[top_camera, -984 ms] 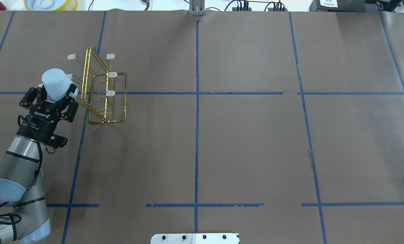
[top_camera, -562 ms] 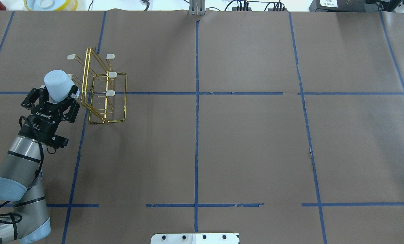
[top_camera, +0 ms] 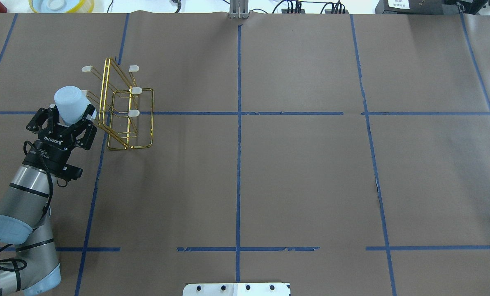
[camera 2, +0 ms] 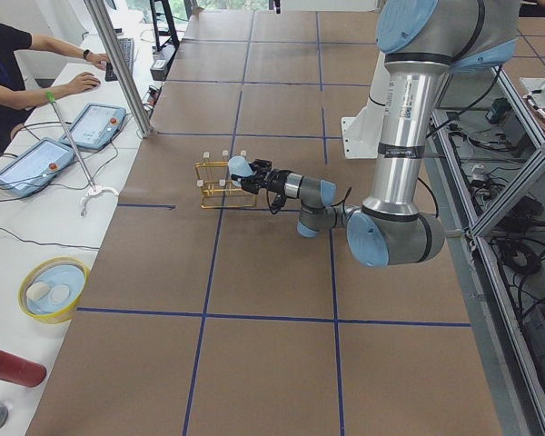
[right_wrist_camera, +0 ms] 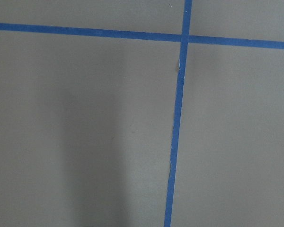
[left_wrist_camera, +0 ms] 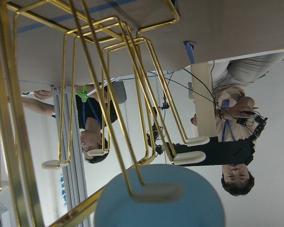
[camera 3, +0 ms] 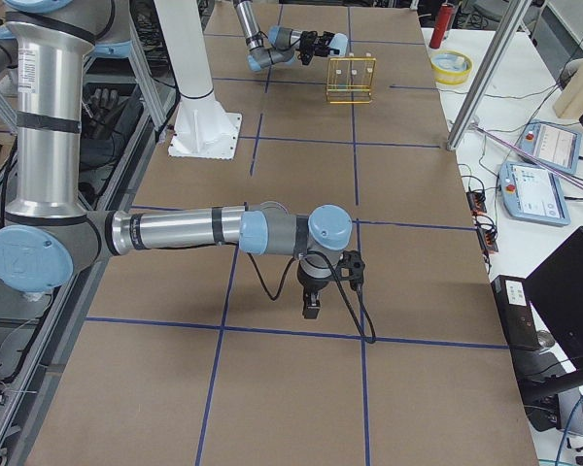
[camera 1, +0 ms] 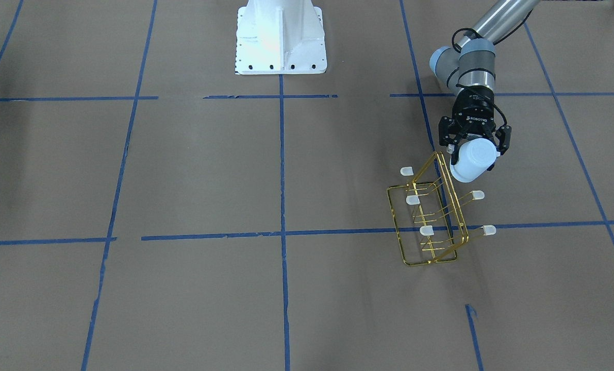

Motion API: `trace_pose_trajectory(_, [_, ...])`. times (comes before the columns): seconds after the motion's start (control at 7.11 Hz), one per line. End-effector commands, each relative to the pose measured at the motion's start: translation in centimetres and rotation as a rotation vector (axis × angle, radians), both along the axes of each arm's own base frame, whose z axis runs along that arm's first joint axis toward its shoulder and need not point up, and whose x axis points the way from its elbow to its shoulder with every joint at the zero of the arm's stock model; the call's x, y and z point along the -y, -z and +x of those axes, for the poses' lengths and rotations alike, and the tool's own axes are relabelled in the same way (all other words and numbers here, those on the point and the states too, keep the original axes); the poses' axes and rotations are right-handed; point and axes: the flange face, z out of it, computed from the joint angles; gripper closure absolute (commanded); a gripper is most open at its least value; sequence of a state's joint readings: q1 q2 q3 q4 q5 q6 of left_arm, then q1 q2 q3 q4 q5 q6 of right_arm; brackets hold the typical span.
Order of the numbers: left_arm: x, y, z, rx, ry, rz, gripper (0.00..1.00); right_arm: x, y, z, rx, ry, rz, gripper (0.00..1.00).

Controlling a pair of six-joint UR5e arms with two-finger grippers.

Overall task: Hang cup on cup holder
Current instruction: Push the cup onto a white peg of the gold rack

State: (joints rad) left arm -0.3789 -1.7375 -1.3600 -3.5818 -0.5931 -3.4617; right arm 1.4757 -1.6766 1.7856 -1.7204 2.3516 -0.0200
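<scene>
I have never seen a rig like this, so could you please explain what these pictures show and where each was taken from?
These show two grey robot arms at a table covered in brown paper with blue tape lines. Two cameras look down from behind and in front of the robot, two look along the table from its ends, and one rides on each wrist. The left gripper holds a small pale blue-white plastic cup beside a gold wire cup holder with white-capped prongs; whether it sits on a prong yet is unclear. The right gripper hangs over the paper; its camera sees only paper and tape.
</scene>
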Motion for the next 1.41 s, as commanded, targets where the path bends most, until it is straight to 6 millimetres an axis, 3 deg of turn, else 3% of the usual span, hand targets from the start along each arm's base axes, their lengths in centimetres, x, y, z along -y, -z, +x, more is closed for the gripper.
trace_pose_trajectory(0.0, [0.0,0.0,0.0,-0.001,-0.001,0.001,0.53,0.0,0.0,0.0,0.0,0.0,-0.001,0.0])
trace_pose_trajectory(0.14, [0.0,0.3,0.0,-0.008,-0.01,0.008,0.01,0.0,0.0,0.0,0.0,0.0,-0.001,0.0])
trace_pose_trajectory(0.7, [0.3,0.8,-0.6,-0.017,-0.01,0.019,0.0,0.0,0.0,0.0,0.0,0.0,0.001,0.0])
trace_pose_trajectory(1.12, [1.1,4.3,-3.0,-0.064,-0.007,0.073,0.0,0.0,0.0,0.0,0.0,0.0,0.001,0.0])
trace_pose_trajectory(1.27, [0.9,5.7,-3.5,-0.008,0.007,0.107,0.0,0.0,0.1,0.0,0.0,0.0,0.001,0.0])
